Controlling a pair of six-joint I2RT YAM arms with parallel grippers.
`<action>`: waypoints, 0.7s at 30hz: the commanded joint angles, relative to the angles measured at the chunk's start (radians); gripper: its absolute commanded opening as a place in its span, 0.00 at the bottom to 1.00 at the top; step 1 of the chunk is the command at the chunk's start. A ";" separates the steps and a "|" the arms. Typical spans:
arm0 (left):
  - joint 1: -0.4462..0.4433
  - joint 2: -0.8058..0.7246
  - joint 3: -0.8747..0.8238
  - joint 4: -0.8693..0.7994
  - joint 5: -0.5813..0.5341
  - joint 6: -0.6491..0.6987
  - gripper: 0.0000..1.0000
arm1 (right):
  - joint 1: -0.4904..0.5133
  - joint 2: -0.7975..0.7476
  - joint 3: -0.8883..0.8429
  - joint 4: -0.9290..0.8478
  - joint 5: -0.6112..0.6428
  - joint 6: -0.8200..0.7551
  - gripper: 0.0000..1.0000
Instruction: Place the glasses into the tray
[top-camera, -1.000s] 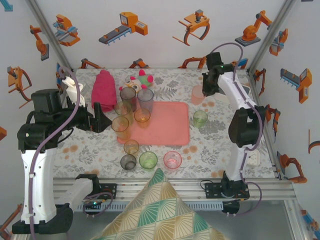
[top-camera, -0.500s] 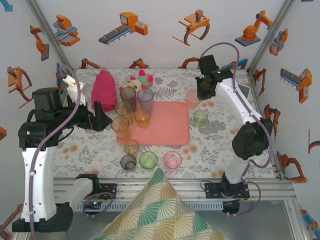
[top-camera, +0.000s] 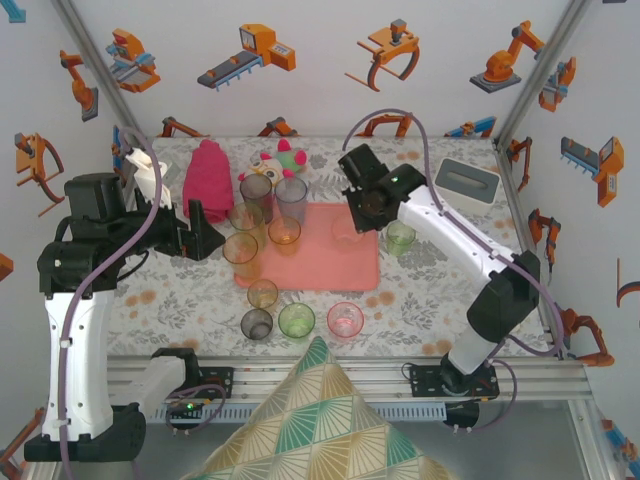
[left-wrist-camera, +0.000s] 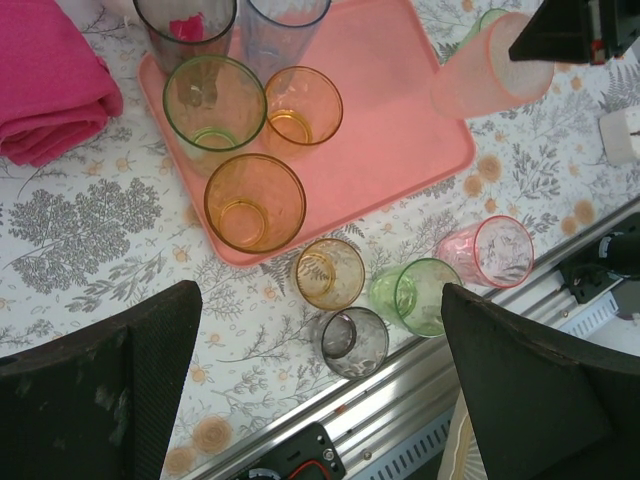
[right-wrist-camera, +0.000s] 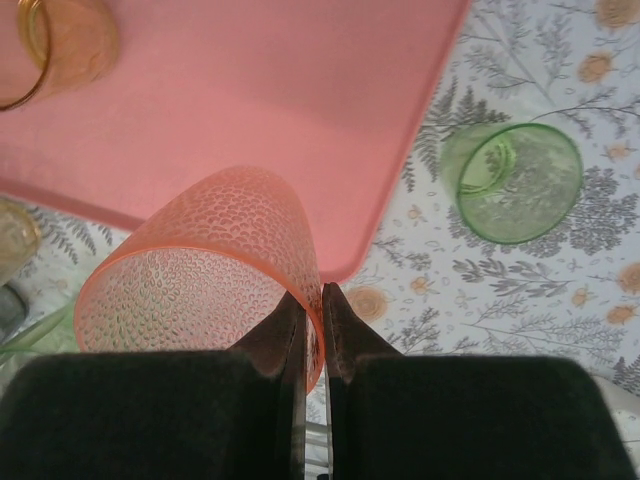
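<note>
Pinching the rim of a dimpled, peachy-pink translucent tumbler (right-wrist-camera: 200, 260), the right gripper (right-wrist-camera: 312, 300) holds it over the right end of the flat salmon-pink rectangular tray (right-wrist-camera: 250, 90), which is smooth and low-rimmed with rounded corners. The left gripper (top-camera: 207, 232) is spread wide. Other tinted glasses (left-wrist-camera: 255, 200) crowd the tray's left end, with a few more on the floral cloth (left-wrist-camera: 80, 240).

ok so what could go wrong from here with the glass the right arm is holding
1. The right tool pinches only one wall of the pink textured glass at its rim, and the glass hangs tilted; it could slip or swing loose.
2. It hangs near a corner of the tray, so it may land on the low rim and tip.
3. The green glass stands just off that edge and could get knocked.
</note>
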 joint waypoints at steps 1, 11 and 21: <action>0.002 -0.015 0.002 0.014 0.026 -0.008 0.97 | 0.067 0.000 0.010 -0.004 0.039 0.055 0.08; 0.003 -0.025 0.006 0.010 0.026 -0.012 0.97 | 0.191 0.111 0.067 0.049 0.040 0.103 0.08; 0.006 -0.032 0.003 0.000 0.040 -0.011 0.97 | 0.238 0.227 0.121 0.112 0.004 0.129 0.08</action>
